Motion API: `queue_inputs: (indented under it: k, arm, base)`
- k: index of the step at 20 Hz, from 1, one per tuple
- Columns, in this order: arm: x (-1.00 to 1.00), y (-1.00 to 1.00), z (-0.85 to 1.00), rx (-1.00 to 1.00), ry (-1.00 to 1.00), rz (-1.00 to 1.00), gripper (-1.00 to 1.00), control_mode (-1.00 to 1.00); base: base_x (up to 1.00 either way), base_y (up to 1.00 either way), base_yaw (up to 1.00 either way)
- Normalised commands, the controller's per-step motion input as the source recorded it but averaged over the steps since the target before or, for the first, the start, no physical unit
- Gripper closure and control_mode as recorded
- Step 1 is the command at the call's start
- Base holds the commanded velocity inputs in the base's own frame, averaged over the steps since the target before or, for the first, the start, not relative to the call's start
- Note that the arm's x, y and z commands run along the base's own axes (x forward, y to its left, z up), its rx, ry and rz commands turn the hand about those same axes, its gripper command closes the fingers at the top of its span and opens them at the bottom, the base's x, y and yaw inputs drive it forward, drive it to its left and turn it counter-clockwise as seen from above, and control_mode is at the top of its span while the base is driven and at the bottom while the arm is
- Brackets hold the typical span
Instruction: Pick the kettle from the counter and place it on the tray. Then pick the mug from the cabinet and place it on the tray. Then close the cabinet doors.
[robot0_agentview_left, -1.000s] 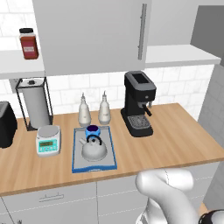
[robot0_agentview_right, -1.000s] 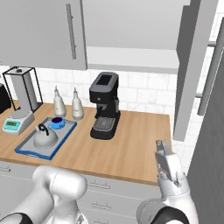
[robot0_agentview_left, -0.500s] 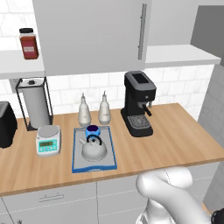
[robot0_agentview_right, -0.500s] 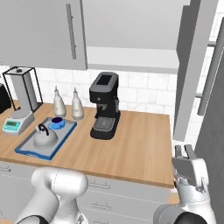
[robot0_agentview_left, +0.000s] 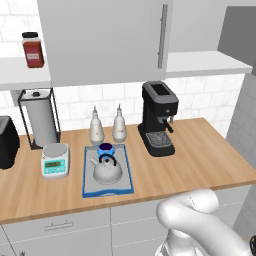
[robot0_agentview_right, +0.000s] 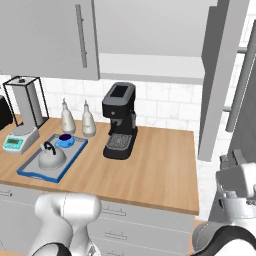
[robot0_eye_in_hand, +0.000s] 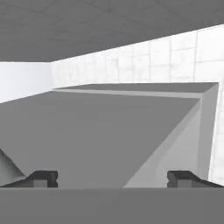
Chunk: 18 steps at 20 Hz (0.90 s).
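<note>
The silver-grey kettle (robot0_agentview_left: 107, 170) (robot0_agentview_right: 50, 157) stands on the blue-rimmed tray (robot0_agentview_left: 85, 176) (robot0_agentview_right: 29, 173) on the wooden counter (robot0_agentview_left: 200, 155) (robot0_agentview_right: 160, 170). The blue mug (robot0_agentview_left: 106, 149) (robot0_agentview_right: 65, 141) sits on the same tray, just behind the kettle. The cabinet's left door (robot0_agentview_left: 105, 40) (robot0_agentview_right: 45, 35) is closed. Its right door (robot0_agentview_right: 219, 75) stands swung out. My gripper (robot0_agentview_right: 234, 161) (robot0_eye_in_hand: 111, 178) is low at the counter's right end, close to that open door (robot0_eye_in_hand: 109, 131). Its fingertips (robot0_eye_in_hand: 41, 178) are wide apart, open and empty.
A black coffee machine (robot0_agentview_left: 158, 119) (robot0_agentview_right: 120, 120) stands right of the tray, two slim grey bottles (robot0_agentview_left: 106, 125) behind it. A small scale (robot0_agentview_left: 54, 160), a paper-towel holder (robot0_agentview_left: 40, 120) and a black appliance (robot0_agentview_left: 7, 142) sit further left. A red jar (robot0_agentview_left: 31, 50) is on the wall shelf.
In the right base view my hand has moved right, from in front of the counter's right end to beside the open door. Kettle, mug and tray have not moved.
</note>
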Motion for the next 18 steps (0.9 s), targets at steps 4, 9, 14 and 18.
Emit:
queue_inputs:
  k: [4, 9, 14, 18]
  arm:
    - [0.01, 0.0, 0.6, -0.01, 0.12, -0.22, -1.0, -1.0]
    - [0.03, 0.01, 0.62, -0.06, 0.13, -0.22, -1.0, -1.0]
    - [0.07, 0.12, 0.64, -0.14, 0.11, -0.07, -1.0, -1.0]
    - [0.02, 0.53, 0.34, -0.24, 0.03, 0.18, -1.0, -1.0]
  base:
    - [0.0, 0.0, 0.0]
    - [0.0, 0.0, 0.0]
    - [0.0, 0.0, 0.0]
    - [0.0, 0.0, 0.0]
